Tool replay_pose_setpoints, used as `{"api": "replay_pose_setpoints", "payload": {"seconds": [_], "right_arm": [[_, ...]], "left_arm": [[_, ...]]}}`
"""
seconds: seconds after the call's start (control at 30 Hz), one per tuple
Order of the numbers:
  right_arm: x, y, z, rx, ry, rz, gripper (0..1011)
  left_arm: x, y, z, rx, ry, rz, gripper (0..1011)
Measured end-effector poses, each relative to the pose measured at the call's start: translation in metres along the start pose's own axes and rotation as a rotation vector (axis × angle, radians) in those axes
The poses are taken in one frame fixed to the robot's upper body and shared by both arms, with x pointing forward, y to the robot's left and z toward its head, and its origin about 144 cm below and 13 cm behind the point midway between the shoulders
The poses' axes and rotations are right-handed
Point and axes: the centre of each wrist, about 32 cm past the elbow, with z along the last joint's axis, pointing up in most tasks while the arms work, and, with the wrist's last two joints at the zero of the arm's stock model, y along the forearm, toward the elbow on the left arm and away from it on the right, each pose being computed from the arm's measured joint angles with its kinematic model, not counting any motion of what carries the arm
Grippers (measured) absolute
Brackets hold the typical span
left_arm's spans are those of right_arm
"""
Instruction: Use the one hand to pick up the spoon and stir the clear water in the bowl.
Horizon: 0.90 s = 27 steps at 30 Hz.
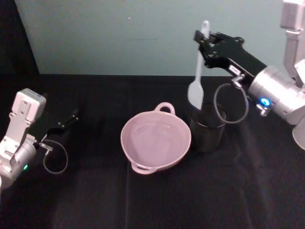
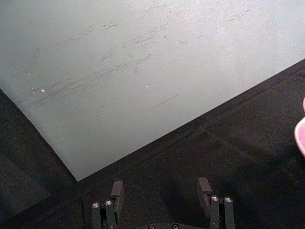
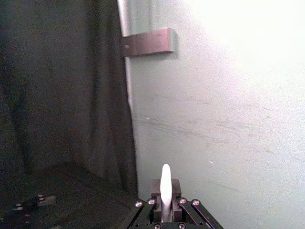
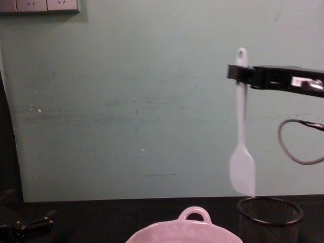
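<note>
Right pincer: the black flat-jawed right gripper (image 1: 204,38) on its silver wrist is clamping the handle of the white plastic spoon (image 1: 197,78) near the top, jaws closed on it from both sides.
Spoon: it is hanging upright below the jaws, flat head down, holed tip poking just above them; the head is clearing the rim of the black wire-mesh cup (image 4: 270,211) directly beneath.
Bowl: the pale pink ceramic bowl (image 1: 156,140) with smooth rim is sitting below the gripper and toward the robot's left of it, just beside the cup.
Water: surface is looking undisturbed; spoon is not touching it.
Left pincer: the left gripper (image 2: 162,192) is holding still low above the black table (image 1: 95,200), jaws apart, well apart from the bowl.
Progress: pickup is looking done; lowering into the cup and letting go are remaining.
</note>
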Motion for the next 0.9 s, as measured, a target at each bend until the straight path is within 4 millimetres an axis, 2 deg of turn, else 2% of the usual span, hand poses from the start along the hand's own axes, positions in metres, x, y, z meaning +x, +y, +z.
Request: {"api": "replay_pose_setpoints", "payload": {"seconds": [0.37, 0.63, 0.9], "right_arm": [[0.016, -0.017, -0.024, -0.028, 0.054, -0.087, 121], [0.022, -0.025, -0.061, -0.031, 0.181, -0.144, 121], [0.024, -0.027, -0.085, -0.027, 0.305, -0.160, 121]], "left_arm": [[0.000, 0.000, 0.000, 0.000, 0.000, 0.000, 1011], [0.000, 0.000, 0.000, 0.000, 0.000, 0.000, 1011], [0.000, 0.000, 0.000, 0.000, 0.000, 0.000, 1011]]}}
